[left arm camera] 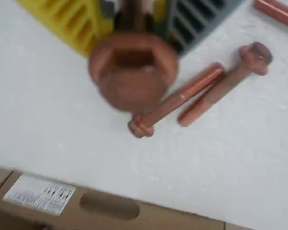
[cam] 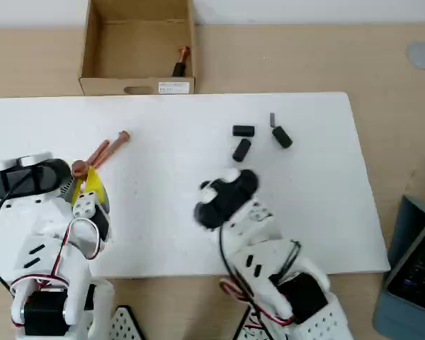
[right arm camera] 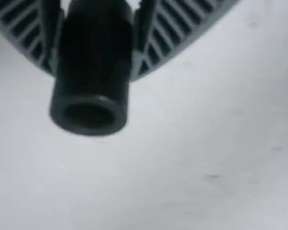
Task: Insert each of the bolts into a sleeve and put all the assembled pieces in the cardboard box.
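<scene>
My left gripper (cam: pixel 85 183) is shut on a copper bolt (left arm camera: pixel 133 72), whose head faces the camera between the yellow and grey fingers. Two more copper bolts (left arm camera: pixel 175 103) (left arm camera: pixel 225 84) lie side by side on the white mat just beyond it, seen in the high view as loose bolts (cam: pixel 108 146). My right gripper (right arm camera: pixel 93 28) is shut on a black sleeve (right arm camera: pixel 91 81) with its open bore showing, held above the mat's middle (cam: pixel 211 204). Three black sleeves (cam: pixel 243 131) (cam: pixel 241 149) (cam: pixel 282 137) lie at the mat's far right. The cardboard box (cam: pixel 92 49) holds one assembled piece (cam: pixel 178 62).
The box's near wall (left arm camera: pixel 110 206) stands just past the mat's far edge. Part of another bolt (left arm camera: pixel 278 12) shows at the left wrist view's edge. A small grey pin (cam: pixel 273 119) lies by the sleeves. A grey device (cam: pixel 411 276) sits off the mat at the right.
</scene>
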